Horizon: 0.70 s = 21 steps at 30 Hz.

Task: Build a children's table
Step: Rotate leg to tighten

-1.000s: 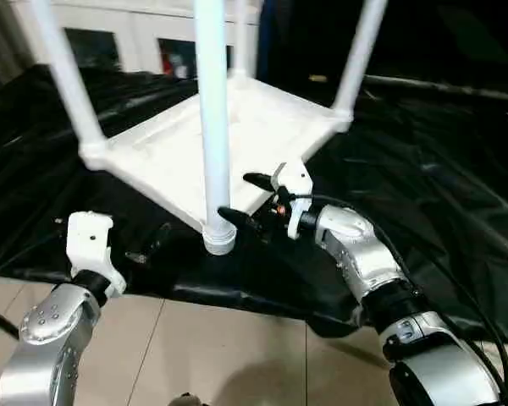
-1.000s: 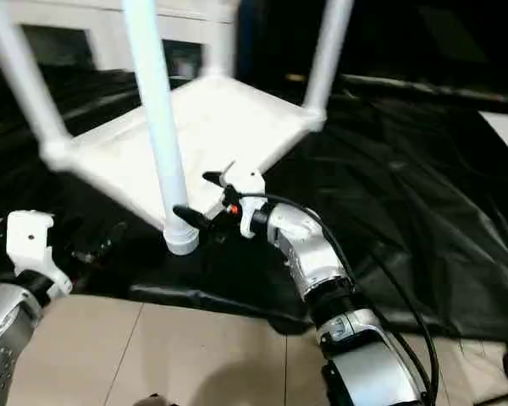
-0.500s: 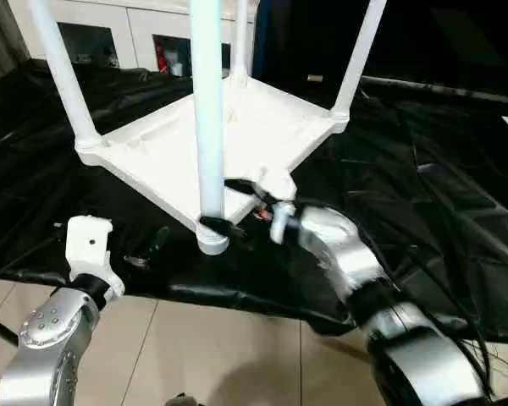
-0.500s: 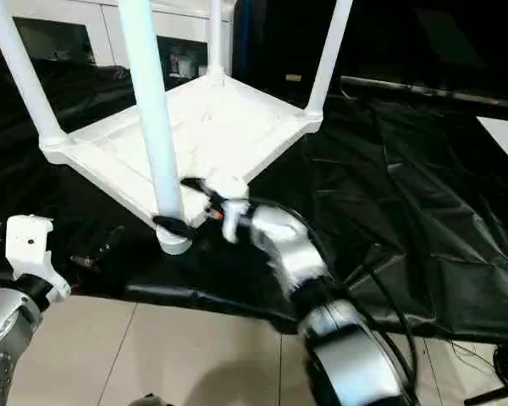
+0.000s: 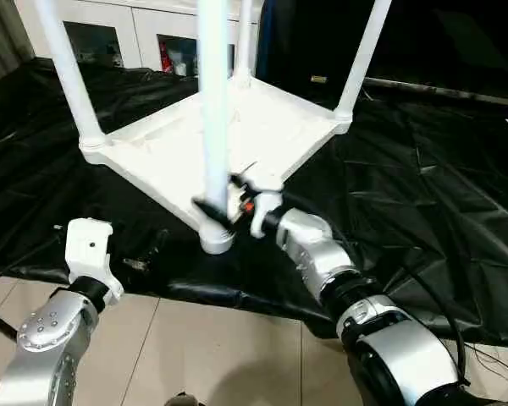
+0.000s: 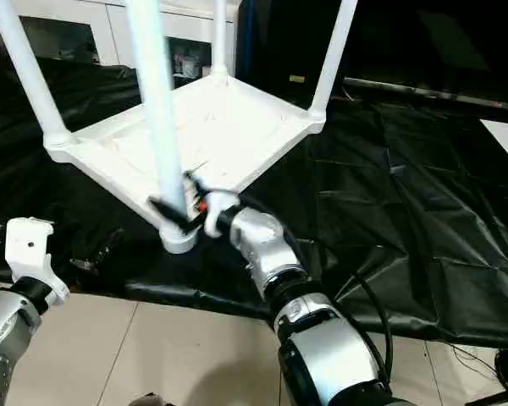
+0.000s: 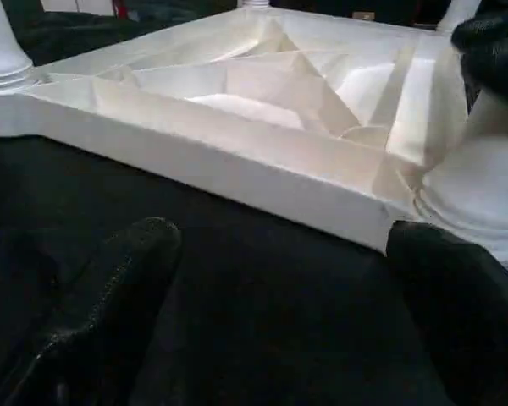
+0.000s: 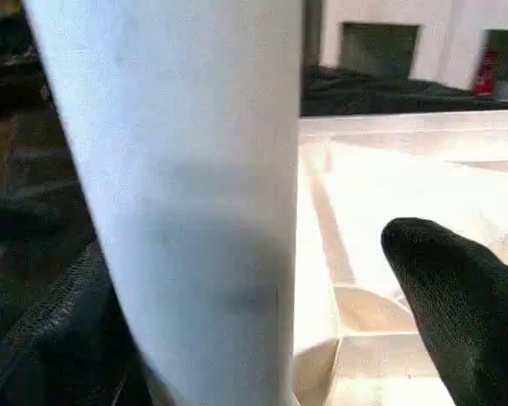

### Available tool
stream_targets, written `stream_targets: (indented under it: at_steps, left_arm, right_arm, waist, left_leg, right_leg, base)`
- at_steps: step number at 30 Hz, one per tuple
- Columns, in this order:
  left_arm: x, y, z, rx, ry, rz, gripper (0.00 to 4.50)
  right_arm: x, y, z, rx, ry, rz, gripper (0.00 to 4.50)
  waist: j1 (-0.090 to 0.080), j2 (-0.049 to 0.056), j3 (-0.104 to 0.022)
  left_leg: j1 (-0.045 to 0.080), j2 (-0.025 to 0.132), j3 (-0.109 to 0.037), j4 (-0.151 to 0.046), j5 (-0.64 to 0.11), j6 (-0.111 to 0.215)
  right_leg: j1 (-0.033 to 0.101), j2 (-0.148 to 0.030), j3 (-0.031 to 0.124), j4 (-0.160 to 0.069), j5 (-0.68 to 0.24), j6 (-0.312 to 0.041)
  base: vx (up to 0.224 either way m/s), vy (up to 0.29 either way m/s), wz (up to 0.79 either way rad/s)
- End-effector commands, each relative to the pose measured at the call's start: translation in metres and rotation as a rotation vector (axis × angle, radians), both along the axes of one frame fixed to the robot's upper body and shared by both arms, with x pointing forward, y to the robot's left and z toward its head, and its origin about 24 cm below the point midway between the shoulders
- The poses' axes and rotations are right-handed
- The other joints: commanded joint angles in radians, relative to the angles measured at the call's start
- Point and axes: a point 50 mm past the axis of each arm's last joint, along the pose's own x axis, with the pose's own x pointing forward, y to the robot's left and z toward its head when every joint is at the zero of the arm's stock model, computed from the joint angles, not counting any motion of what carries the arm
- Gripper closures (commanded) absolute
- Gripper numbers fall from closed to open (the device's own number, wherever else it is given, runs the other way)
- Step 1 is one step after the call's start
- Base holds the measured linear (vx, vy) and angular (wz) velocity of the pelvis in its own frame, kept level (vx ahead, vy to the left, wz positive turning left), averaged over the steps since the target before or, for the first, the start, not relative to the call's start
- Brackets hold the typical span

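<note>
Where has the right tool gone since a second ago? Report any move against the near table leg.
Yes. The right tool has moved in toward the near leg, to the left; its open fingers now straddle the leg just above the corner socket.

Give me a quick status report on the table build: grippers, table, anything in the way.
Right gripper open, fingers straddling the nearest white tapered tube leg just above its socket. Left gripper open, off the white plastic ribbed tabletop. Four legs upright. Nothing blocking.

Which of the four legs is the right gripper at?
The nearest leg, standing in the tabletop's front corner socket. The open right gripper straddles its base; the other three legs stand clear at the left, far and right corners.
</note>
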Motion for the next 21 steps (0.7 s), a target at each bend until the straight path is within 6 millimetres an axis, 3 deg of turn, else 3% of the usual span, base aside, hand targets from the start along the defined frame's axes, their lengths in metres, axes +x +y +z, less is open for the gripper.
stream_targets:
  at_steps: [1,4,5,7,8,10,11,13,21]
  left_arm:
    - [-0.001,-0.004,0.003,0.009,-0.018,-0.014,0.04]
    - [0.0,-0.005,0.002,0.007,-0.016,-0.021,0.04]
    - [0.001,-0.006,0.002,0.006,-0.014,-0.027,0.04]
    - [0.003,-0.008,0.001,0.005,-0.011,-0.043,0.04]
    - [0.004,-0.008,0.0,0.004,-0.01,-0.047,0.04]
    - [0.005,-0.009,0.0,0.005,-0.01,-0.05,0.04]
    - [0.006,-0.009,0.0,0.005,-0.01,-0.054,0.04]
    - [0.008,-0.009,0.0,0.009,-0.011,-0.06,0.04]
    - [0.02,-0.006,0.007,0.024,-0.066,-0.005,0.04]
  right_arm:
    - [0.011,-0.027,0.007,0.078,-0.007,-0.147,0.0]
    - [0.012,-0.042,0.006,0.09,-0.017,-0.209,0.0]
    - [0.012,-0.049,0.004,0.094,-0.014,-0.233,0.0]
    - [0.01,-0.071,-0.002,0.088,-0.019,-0.318,0.0]
    - [0.009,-0.081,-0.005,0.083,-0.017,-0.361,0.0]
    - [0.009,-0.09,-0.007,0.071,-0.024,-0.399,0.0]
    - [0.008,-0.098,-0.008,0.064,-0.021,-0.425,0.0]
    - [0.005,-0.117,-0.011,0.054,-0.023,-0.5,0.0]
    - [-0.007,-0.164,-0.01,0.022,-0.04,-0.652,0.0]
  waist:
    - [0.0,0.032,-0.054]
    - [0.008,0.034,-0.053]
    - [0.009,0.043,-0.053]
    - [0.014,0.038,-0.054]
    - [0.014,0.045,-0.054]
    - [0.015,0.041,-0.056]
    - [0.016,0.05,-0.055]
    - [0.015,0.043,-0.055]
    - [0.012,0.037,-0.054]
  left_leg:
    - [0.019,0.072,-0.025,-0.093,-0.214,-0.009]
    - [0.025,0.071,-0.024,-0.094,-0.245,-0.023]
    - [0.025,0.071,-0.025,-0.093,-0.248,-0.027]
    - [0.024,0.071,-0.025,-0.094,-0.247,-0.03]
    - [0.023,0.069,-0.026,-0.094,-0.258,-0.035]
    - [0.023,0.068,-0.027,-0.093,-0.251,-0.034]
    - [0.02,0.066,-0.027,-0.092,-0.24,-0.033]
    - [0.02,0.065,-0.026,-0.09,-0.238,-0.027]
    - [0.017,0.062,-0.023,-0.086,-0.19,-0.003]
  right_leg:
    - [0.034,-0.098,0.062,-0.059,-0.103,-0.207]
    - [0.029,-0.096,0.063,-0.063,-0.128,-0.194]
    - [0.029,-0.096,0.063,-0.061,-0.128,-0.192]
    - [0.032,-0.095,0.062,-0.064,-0.127,-0.183]
    - [0.033,-0.094,0.062,-0.064,-0.132,-0.182]
    - [0.035,-0.095,0.062,-0.063,-0.132,-0.183]
    - [0.036,-0.095,0.062,-0.062,-0.127,-0.184]
    - [0.037,-0.093,0.062,-0.066,-0.134,-0.18]
    - [0.04,-0.089,0.062,-0.068,-0.13,-0.17]
  base:
    - [0.0,0.0,0.0]
    - [0.0,0.0,0.0]
    - [0.0,0.0,0.0]
    - [0.0,0.0,0.0]
    - [0.0,0.0,0.0]
    - [0.0,0.0,0.0]
    - [0.0,0.0,0.0]
    - [0.0,0.0,0.0]
    - [0.0,0.0,0.0]
